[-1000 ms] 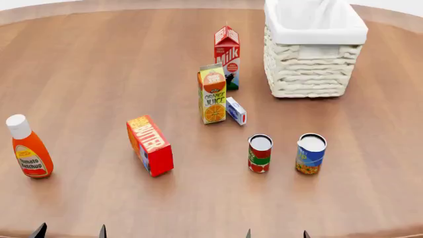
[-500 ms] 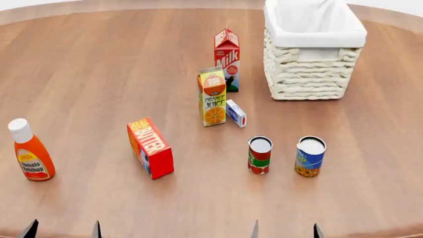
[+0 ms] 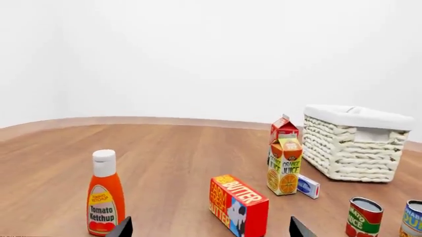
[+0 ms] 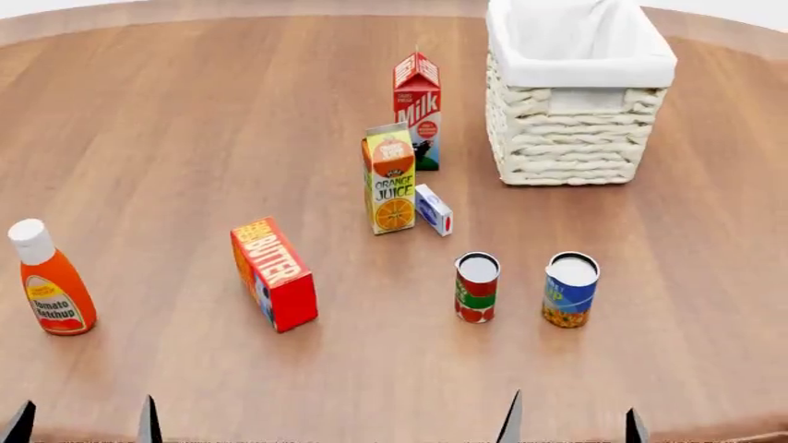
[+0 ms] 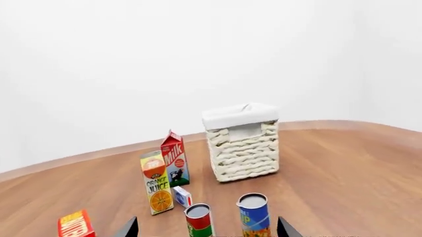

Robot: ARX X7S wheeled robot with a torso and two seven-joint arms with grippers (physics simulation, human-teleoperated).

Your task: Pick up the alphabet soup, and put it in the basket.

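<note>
The alphabet soup (image 4: 570, 291) is the blue-and-yellow can standing upright at the table's front right; it also shows in the right wrist view (image 5: 254, 215) and at the edge of the left wrist view (image 3: 412, 219). The basket (image 4: 579, 69), cream wicker with a white lining, stands behind it at the back right (image 5: 240, 143) (image 3: 356, 143). My right gripper (image 4: 573, 426) is open at the near table edge, short of the can, with nothing between its fingers (image 5: 205, 229). My left gripper (image 4: 84, 426) is open at the front left, also empty (image 3: 209, 228).
A red-and-green can (image 4: 477, 287) stands just left of the soup. An orange juice carton (image 4: 391, 180), milk carton (image 4: 418, 109) and small blue-white box (image 4: 434, 209) stand mid-table. A butter box (image 4: 273, 274) and ketchup bottle (image 4: 47, 281) are to the left.
The left fingertips have slid leftward and the right fingertips rightward and further into view at the bottom edge. The head view has shifted slightly. No object has moved.
</note>
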